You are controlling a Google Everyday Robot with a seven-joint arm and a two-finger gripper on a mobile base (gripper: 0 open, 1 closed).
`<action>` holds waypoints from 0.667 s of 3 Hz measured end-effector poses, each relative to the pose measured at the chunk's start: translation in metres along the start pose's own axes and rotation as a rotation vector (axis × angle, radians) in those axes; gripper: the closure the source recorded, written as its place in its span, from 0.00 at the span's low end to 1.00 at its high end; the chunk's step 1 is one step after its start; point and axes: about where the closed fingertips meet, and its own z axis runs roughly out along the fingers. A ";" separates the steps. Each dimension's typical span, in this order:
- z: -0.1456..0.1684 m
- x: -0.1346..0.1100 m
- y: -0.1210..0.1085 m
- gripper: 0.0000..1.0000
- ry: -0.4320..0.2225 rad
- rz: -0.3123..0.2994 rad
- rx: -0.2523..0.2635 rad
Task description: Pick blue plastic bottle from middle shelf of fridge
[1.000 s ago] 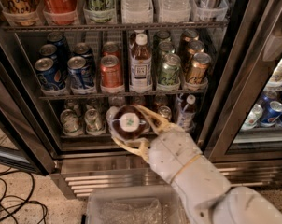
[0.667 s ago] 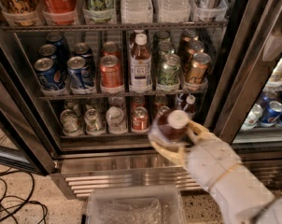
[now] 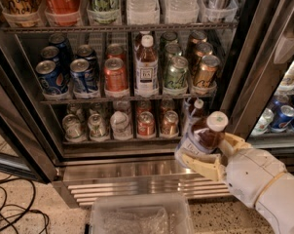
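Gripper (image 3: 209, 150) is now low right, out in front of the fridge (image 3: 137, 175) sill. That's a clear shift right from the centre of the lower racks a second ago. Fingers (image 3: 201, 164) are clamped round the blue plastic bottle (image 3: 203, 134), which is tilted with its cap up-right and is well off the middle shelf (image 3: 88, 101). A matching bottle (image 3: 146, 65) stands on that shelf. Reads as pick done, retract under way. Right door frame (image 3: 249, 82) is close, so watch clearance.
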 end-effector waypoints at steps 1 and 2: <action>0.001 -0.042 0.043 1.00 0.056 -0.213 -0.134; 0.003 -0.087 0.095 1.00 0.061 -0.412 -0.275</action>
